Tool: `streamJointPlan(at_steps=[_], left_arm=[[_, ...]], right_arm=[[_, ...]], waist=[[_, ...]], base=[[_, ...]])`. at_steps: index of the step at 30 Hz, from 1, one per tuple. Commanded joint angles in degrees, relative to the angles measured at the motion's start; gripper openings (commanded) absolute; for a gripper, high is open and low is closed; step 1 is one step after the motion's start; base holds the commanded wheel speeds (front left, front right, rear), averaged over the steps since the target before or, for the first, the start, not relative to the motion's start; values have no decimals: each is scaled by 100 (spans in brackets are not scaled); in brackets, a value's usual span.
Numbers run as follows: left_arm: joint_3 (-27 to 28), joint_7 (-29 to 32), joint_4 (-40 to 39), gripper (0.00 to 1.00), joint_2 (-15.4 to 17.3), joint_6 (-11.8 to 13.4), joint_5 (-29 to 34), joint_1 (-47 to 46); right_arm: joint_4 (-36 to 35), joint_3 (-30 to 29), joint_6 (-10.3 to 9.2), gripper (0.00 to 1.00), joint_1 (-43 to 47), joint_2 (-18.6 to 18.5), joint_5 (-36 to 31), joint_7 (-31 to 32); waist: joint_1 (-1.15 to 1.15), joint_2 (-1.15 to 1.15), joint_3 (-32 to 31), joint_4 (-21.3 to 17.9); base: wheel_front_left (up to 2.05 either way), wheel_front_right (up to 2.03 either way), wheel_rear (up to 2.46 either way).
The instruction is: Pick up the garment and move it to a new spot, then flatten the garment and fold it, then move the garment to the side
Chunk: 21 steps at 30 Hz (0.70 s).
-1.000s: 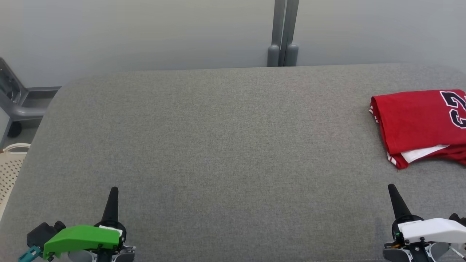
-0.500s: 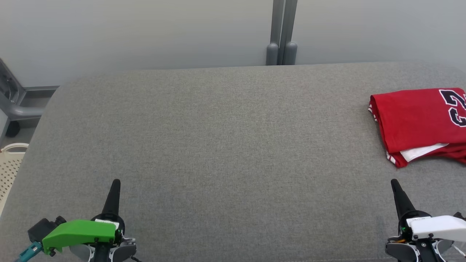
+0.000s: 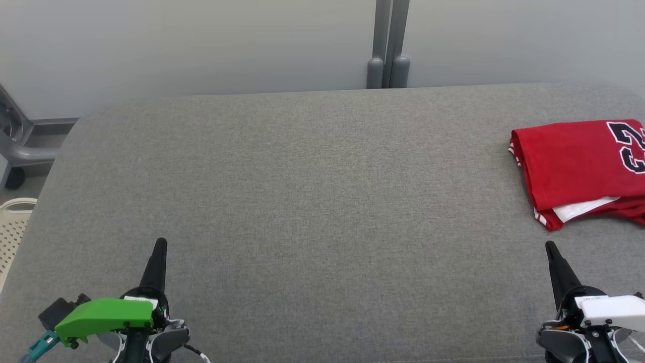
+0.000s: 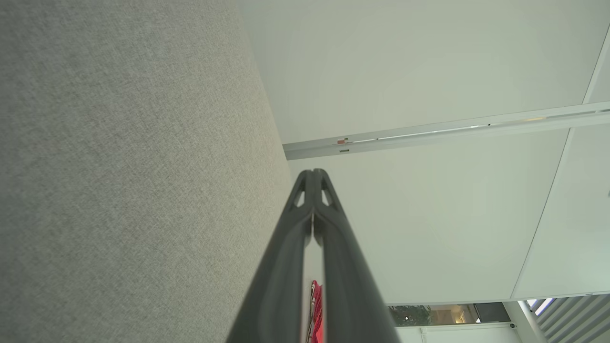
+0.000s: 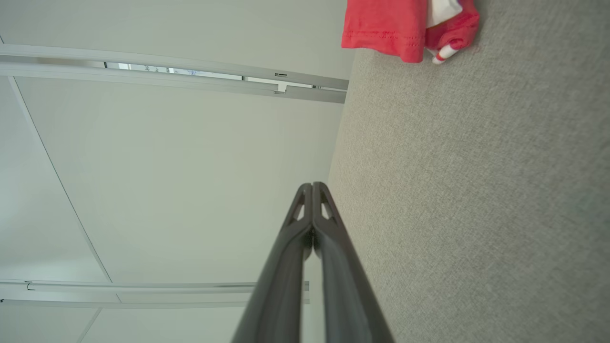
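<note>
Locate the red garment (image 3: 574,161) on the bench (image 3: 312,201) at 3 o'clock. Basket (image 3: 15,203) at 9 o'clock: contents hidden. Left fingers (image 3: 156,267) and right fingers (image 3: 557,272): pressed together, empty.

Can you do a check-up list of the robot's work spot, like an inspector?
Surface: grey fabric top, flat and smooth.
Job's things: red jersey, folded, lying at the right edge, white layer peeking out.
Clutter: nothing seen.
Grippers: left gripper and right gripper both shut, holding nothing, low at the near edge.
Cables: thin wire at the left gripper's base.
Surroundings: pale wall, grey post, white basket at left.
</note>
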Motion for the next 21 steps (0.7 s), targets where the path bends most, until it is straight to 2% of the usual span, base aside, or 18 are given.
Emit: streamJointPlan(at_steps=[1, 21], left_arm=[[36, 42, -20, 0, -24, -49, -114, -139], [144, 234, -12, 0, -122, -166, -733, -288]], right_arm=[[-63, -31, 2, 0, -67, -34, 135, 47], [-173, -134, 2, 0, -99, -37, 928, 240]], waist=[[0, 0, 3, -3], [0, 0, 42, -37]], base=[[0, 0, 0], [0, 0, 0]])
